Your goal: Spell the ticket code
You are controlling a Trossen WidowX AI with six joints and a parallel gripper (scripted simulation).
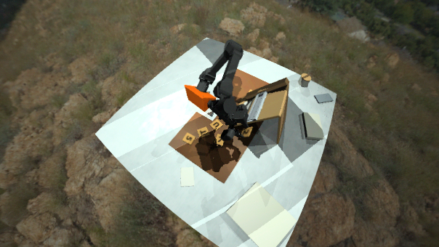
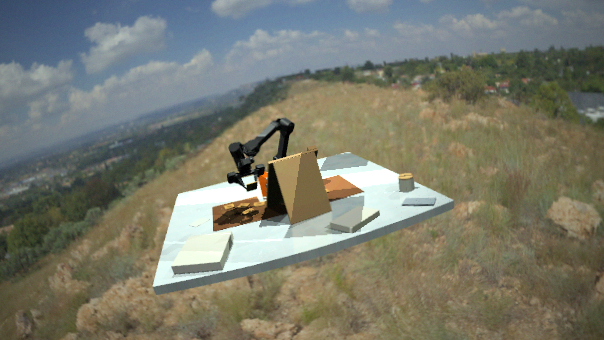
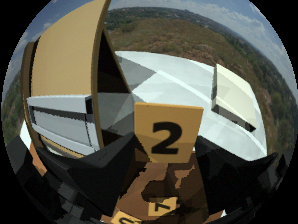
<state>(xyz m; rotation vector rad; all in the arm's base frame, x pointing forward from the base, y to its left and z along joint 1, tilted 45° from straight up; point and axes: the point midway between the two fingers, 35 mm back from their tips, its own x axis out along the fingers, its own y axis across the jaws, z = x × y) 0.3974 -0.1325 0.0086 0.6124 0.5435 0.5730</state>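
My gripper is shut on a yellow tile marked 2, upright between the fingers, above the brown mat. The sloped wooden board stands beside it, at the left in the wrist view. Its grey rail shows no readable letters. On the mat lie a tile like S or 5, a T-like tile, a U-like tile, a tile like 7 and a tile near the board. No ticket print is legible.
An orange block is beside the arm. A blank pale card lies near the mat. A large cream block, a smaller one, a grey slab and a round pot stand around the board.
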